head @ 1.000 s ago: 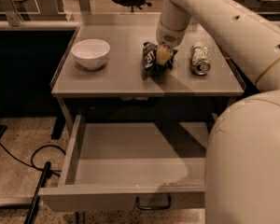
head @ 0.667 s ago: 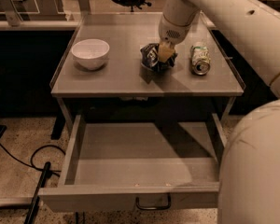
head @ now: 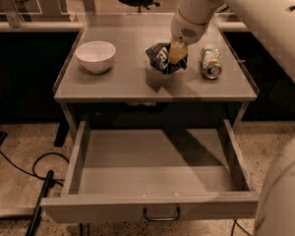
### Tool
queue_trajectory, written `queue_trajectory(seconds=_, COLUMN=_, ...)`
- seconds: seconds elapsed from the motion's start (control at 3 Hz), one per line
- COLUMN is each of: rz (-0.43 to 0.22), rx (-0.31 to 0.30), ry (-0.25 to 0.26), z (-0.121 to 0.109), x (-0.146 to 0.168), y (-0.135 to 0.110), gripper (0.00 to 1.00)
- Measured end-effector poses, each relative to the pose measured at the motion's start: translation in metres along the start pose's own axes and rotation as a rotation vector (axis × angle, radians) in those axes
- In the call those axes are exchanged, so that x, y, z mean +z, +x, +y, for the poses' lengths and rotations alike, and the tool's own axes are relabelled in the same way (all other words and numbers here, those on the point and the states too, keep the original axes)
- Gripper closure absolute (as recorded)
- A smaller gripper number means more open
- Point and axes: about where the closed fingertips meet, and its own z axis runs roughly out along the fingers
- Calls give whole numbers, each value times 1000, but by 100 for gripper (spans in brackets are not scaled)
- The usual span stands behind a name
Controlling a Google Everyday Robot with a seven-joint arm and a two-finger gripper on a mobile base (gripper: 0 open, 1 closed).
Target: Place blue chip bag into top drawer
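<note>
One white robot arm (head: 246, 14), reaching in from the upper right over the tabletop; a second rounded white part of the robot fills the lower right corner. One grey metal table (head: 128, 38) with a flat top. One top drawer (head: 108, 208), grey metal, pulled fully out toward the camera below the tabletop, its interior floor open to view. One black cable (head: 39, 173), looped on the speckled floor left of the drawer. One white bowl (head: 95, 56), upright on the left part of the tabletop. One blue chip bag (head: 159, 58), crumpled, dark navy with white markings, at the middle of the tabletop between bowl and can, outside the drawer; a dark shadow lies on the top just in front of it, and whether it touches the surface cannot be told. One green-and-silver drink can (head: 211, 62), lying on its side just right of the bag. One gripper (head: 177, 54), pointing down, its tan fingers closed on the bag's upper right part. One dark wire handle (head: 161, 214), at the centre of the drawer front.
</note>
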Motion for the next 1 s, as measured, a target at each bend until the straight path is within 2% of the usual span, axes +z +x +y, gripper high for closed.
queue_trajectory(seconds=0.33, rz=-12, rx=2, ry=-28, z=26, x=-12, y=0, gripper=100)
queue_trajectory(seconds=0.67, rz=-24, rx=1, ry=-86, z=74, x=-31, y=0, gripper=100)
queue_trajectory(seconds=1.0, rz=-24, rx=1, ry=-86, z=74, x=-31, y=0, gripper=100)
